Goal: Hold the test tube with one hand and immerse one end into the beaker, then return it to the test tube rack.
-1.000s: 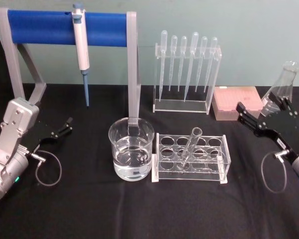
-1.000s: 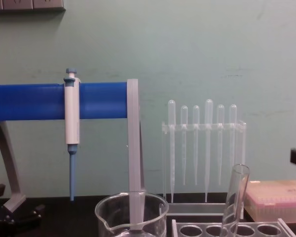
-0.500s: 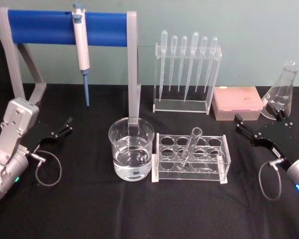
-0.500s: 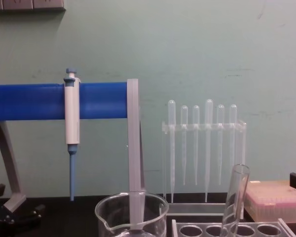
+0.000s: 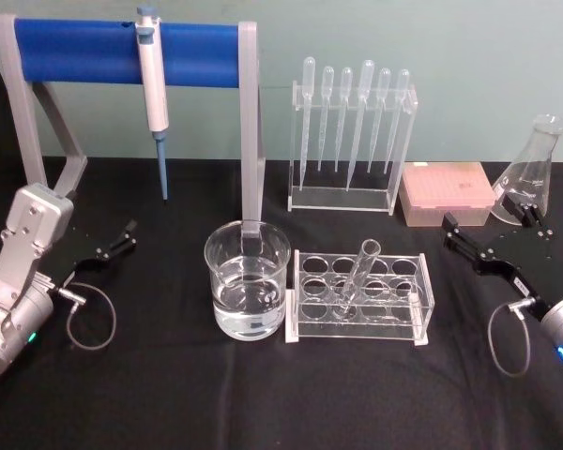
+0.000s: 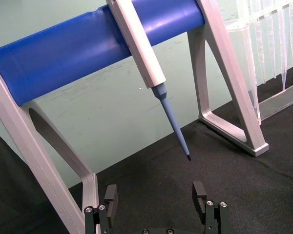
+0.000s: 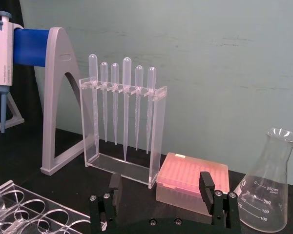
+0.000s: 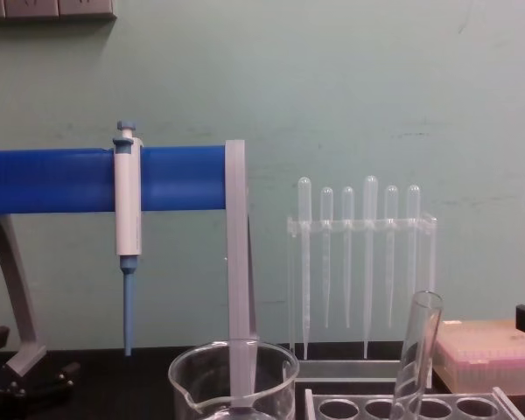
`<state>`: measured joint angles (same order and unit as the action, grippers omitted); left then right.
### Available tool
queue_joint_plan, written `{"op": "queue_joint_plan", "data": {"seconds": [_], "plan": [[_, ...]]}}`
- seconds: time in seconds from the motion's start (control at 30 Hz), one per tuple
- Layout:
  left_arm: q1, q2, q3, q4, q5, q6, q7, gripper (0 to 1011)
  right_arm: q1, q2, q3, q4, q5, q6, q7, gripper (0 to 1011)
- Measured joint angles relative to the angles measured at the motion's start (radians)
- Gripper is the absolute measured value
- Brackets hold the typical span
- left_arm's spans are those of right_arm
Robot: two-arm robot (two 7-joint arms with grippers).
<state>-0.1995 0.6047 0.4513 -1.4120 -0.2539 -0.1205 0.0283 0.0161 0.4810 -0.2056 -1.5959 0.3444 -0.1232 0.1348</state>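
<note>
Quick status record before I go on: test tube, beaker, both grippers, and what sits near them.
test tube: leaning in the clear rack, not held
beaker: part full of clear liquid, just left of the rack
right gripper: open, empty, low over the table right of the rack
left gripper: open, empty, at the table's left side
behind: pipette on blue stand, droppers in holder, pink tip box, flask
task step: tube not yet picked up
</note>
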Motion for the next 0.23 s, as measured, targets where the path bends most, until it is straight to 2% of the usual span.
{"op": "queue_joint_plan", "data": {"seconds": [0.23], "plan": [[0.000, 0.000, 0.000, 0.000, 0.000, 0.000, 0.000, 1000, -0.001, 0.001, 0.000, -0.001, 0.000, 0.000, -0.003, 1002]]}}
